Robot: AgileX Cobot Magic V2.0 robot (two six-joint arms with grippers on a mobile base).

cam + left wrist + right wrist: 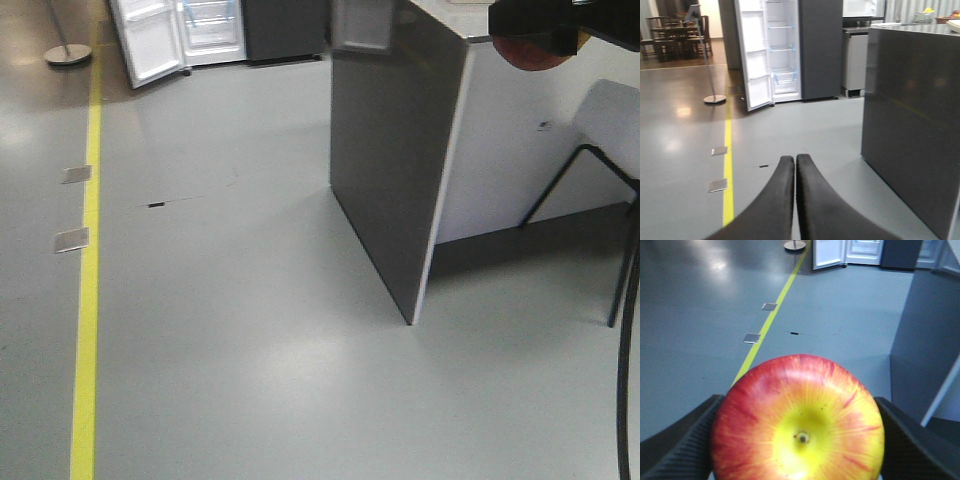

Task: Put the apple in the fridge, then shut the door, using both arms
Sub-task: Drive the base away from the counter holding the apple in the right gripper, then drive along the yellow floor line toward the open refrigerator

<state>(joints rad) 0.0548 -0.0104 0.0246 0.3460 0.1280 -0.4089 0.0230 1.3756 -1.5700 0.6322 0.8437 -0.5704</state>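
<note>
The red and yellow apple point(799, 432) fills the lower right wrist view, held between the two black fingers point(685, 442) of my right gripper point(799, 440), which is shut on it. From the front view, that gripper point(535, 22) and the apple point(535, 52) hang at the top right. The fridge point(785, 50) stands far off across the floor, its white inside showing, with the door point(755, 55) swung open to the left. It also appears at the top left as the fridge point(210, 28). My left gripper point(795, 161) is shut and empty, pointing toward the fridge.
A dark grey counter block point(395, 150) stands between me and the right side. A black-legged chair point(610, 130) is beside it. A yellow floor line point(90, 250) with two metal floor plates point(72, 240) runs along the left. A lamp stand base point(714, 99) sits left of the fridge.
</note>
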